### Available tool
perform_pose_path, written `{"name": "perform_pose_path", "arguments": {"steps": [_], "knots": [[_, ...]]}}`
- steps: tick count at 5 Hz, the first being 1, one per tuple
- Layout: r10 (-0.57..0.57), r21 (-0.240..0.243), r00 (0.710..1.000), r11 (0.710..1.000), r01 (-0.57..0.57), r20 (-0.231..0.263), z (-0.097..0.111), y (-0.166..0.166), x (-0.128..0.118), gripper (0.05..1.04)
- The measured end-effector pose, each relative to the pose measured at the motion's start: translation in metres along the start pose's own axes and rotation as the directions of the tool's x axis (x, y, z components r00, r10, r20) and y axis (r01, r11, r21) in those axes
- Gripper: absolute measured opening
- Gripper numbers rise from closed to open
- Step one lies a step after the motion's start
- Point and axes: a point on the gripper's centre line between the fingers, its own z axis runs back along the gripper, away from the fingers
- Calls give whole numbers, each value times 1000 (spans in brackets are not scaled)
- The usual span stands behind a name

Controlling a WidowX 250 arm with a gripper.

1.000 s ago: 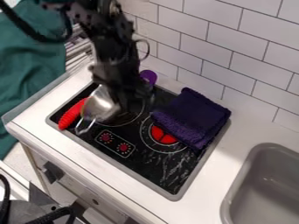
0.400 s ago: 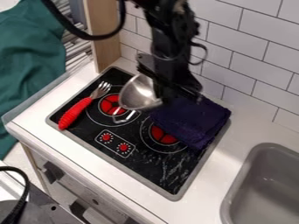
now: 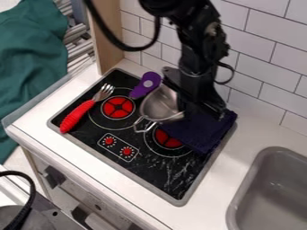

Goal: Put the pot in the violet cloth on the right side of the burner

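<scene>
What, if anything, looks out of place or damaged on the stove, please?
The cloth partly covers the right burner, an odd spot for fabric. The pot looks tilted. Pale streaks mark the stove near that burner; I can't tell whether they are scuffs or glare.

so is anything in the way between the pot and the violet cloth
Nothing visible: the pot is at the left edge of the violet cloth in the picture, with only the robot arm above. The purple utensil and red-handled fork lie on the pot's other side.
</scene>
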Motion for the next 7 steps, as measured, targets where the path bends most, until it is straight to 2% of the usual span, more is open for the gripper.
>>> {"name": "perform_pose_path", "arguments": {"steps": [2, 3, 4, 5, 6, 7], "knots": [[-133, -6, 991, 991, 133, -18, -13, -36, 24, 55], [-109, -43, 993, 993, 108, -39, -21, -41, 22, 79], [23, -88, 998, 996, -27, -50, -29, -35, 9, 232], [102, -118, 993, 987, -109, -61, -26, -25, -1, 495], [142, -138, 989, 980, -146, -39, -11, -16, -5, 814], [194, -163, 981, 968, -189, 12, 20, -3, -9, 1010]]}}
